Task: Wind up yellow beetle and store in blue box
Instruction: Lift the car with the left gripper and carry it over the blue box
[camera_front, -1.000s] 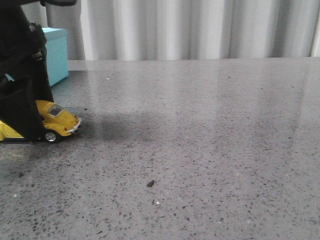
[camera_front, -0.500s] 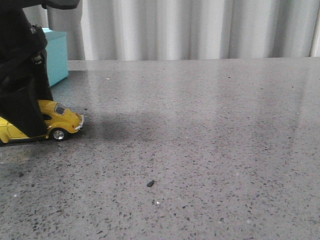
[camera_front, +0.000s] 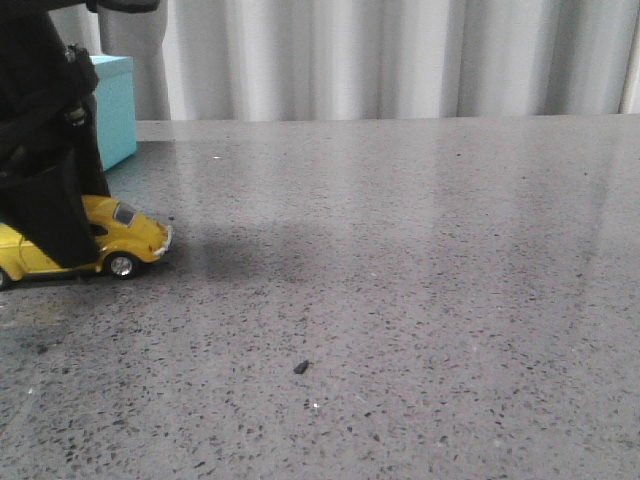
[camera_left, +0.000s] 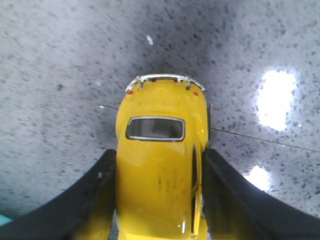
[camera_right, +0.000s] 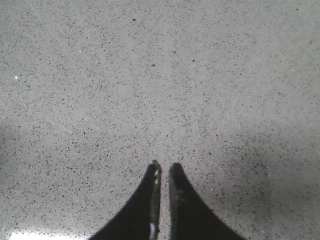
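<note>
The left gripper (camera_left: 159, 165) is clamped on the yellow beetle (camera_left: 160, 165), one black finger (camera_left: 97, 192) pressed to each flank forward of the rear window. The car sits wheels-down at the far left of the speckled grey table (camera_front: 400, 260), with the blue box (camera_front: 115, 105) just behind it against the curtain (camera_front: 400, 60).

The toy looks small, rigid and light, but its glossy rounded shell is likely slippery. The flat door panels low on the body seem the safest hold, leaving the wheels free to roll for winding.

The left wrist view shows finger contact and the chrome bumper. The front view shows the left gripper over the car, the box and a dark crumb (camera_front: 300, 367). The right gripper (camera_right: 161, 172), fingers nearly touching and empty, appears only in its own view.
</note>
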